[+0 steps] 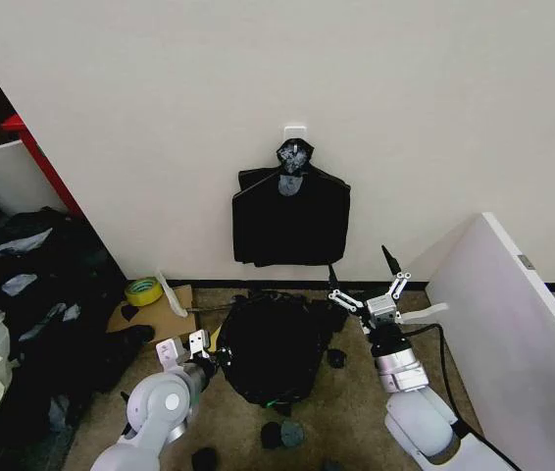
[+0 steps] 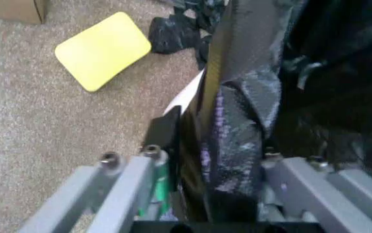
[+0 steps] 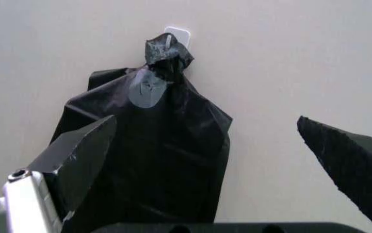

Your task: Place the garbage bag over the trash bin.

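The garbage bag (image 1: 273, 343) is crinkly black plastic draped in a mound on the carpet below the wall. It covers the trash bin; a narrow white strip (image 2: 184, 94) beside the plastic seems to be the bin's rim. My left gripper (image 1: 204, 348) is at the bag's left side. In the left wrist view it (image 2: 218, 145) is partly open around an upright fold of the garbage bag (image 2: 237, 111). My right gripper (image 1: 361, 273) hangs open just right of the bag, raised above it. Its fingers (image 3: 82, 145) are spread wide with nothing between them.
A flat black bundle (image 1: 290, 216) hangs from a wall hook above the bag. A white panel (image 1: 513, 334) leans at right. A yellow tape roll (image 1: 143, 290), cardboard (image 1: 165, 312) and a heap of black bags (image 1: 42, 294) lie at left. Small black scraps (image 1: 282, 432) dot the carpet.
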